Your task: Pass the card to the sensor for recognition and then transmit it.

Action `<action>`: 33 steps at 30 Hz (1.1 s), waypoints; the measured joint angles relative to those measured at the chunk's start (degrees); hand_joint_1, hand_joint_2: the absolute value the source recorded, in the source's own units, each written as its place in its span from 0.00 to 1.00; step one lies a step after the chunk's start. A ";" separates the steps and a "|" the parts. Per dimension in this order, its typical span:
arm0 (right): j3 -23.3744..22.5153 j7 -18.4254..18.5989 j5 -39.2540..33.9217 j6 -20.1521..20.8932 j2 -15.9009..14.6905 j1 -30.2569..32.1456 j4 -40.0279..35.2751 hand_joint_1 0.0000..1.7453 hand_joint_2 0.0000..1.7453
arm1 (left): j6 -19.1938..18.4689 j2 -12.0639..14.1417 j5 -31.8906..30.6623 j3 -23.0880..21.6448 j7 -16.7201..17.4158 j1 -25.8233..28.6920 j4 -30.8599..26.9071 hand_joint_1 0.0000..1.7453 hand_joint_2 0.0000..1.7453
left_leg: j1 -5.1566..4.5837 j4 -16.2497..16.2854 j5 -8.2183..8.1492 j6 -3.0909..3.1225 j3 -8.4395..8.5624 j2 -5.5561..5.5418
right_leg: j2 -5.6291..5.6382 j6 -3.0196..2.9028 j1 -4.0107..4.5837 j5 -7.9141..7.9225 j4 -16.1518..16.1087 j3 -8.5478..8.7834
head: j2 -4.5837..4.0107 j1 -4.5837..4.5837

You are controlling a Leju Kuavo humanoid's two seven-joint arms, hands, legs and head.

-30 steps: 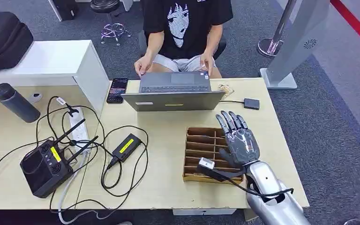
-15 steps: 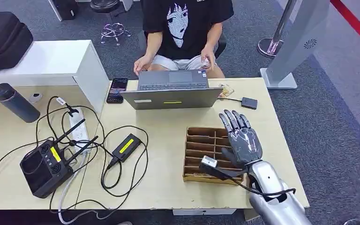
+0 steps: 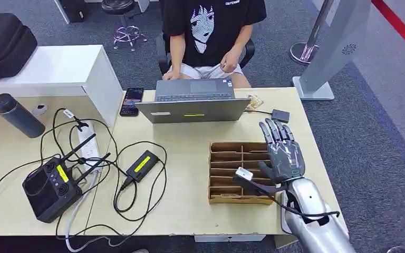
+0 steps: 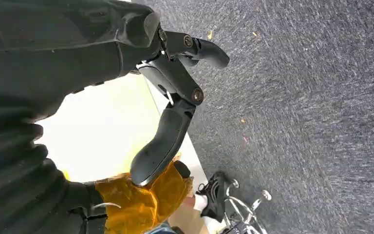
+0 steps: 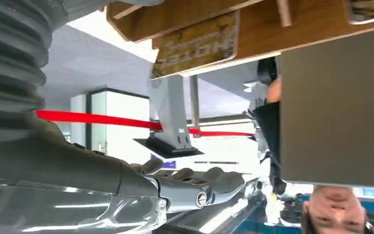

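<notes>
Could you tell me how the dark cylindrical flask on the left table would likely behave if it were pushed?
The flask stands upright on its base, so a sideways push would probably slide it or tip it over. Its smooth round body looks rigid and possibly slippery. Its weight cannot be judged; contents are hidden.

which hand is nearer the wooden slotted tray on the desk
Right. The right hand hovers open over the right end of the wooden slotted tray in the head view. The left hand hangs by the carpet floor beside the desk edge, away from the tray.
</notes>
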 joint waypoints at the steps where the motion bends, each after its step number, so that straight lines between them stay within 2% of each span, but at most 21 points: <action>1: -0.15 0.00 -0.02 0.00 0.02 0.00 0.09 0.00 1.00 | 0.00 -0.02 -0.02 0.02 0.00 0.00 0.00 0.00 1.00 | 0.00 0.00 0.00 0.00 0.00 0.00 | 0.00 0.00 0.00 0.00 0.00 0.00 | 0.00 0.00; 18: -1.27 -1.20 -2.23 0.83 0.76 0.00 0.15 0.00 1.00 | -0.02 -0.09 -0.33 0.44 0.00 0.00 0.00 0.00 1.00 | 0.00 0.00 0.00 0.00 0.00 0.00 | 0.00 0.00 0.00 0.00 0.00 0.00 | 0.00 0.00; 25: -1.38 -3.30 -4.61 1.62 1.27 0.03 -0.50 0.00 1.00 | -0.09 -0.09 -0.90 0.83 0.00 0.00 0.00 0.00 1.00 | 0.00 0.00 0.00 0.00 0.00 0.00 | 0.00 0.00 0.00 0.00 0.00 0.00 | 0.00 0.00; 33: -1.35 -3.37 -5.35 2.19 1.81 0.02 -1.57 0.00 1.00 | -0.15 -0.09 -1.49 1.46 0.00 -0.01 0.00 0.00 1.00 | 0.00 0.00 0.00 0.00 0.00 0.00 | 0.00 0.00 0.00 0.00 0.01 0.00 | 0.00 0.00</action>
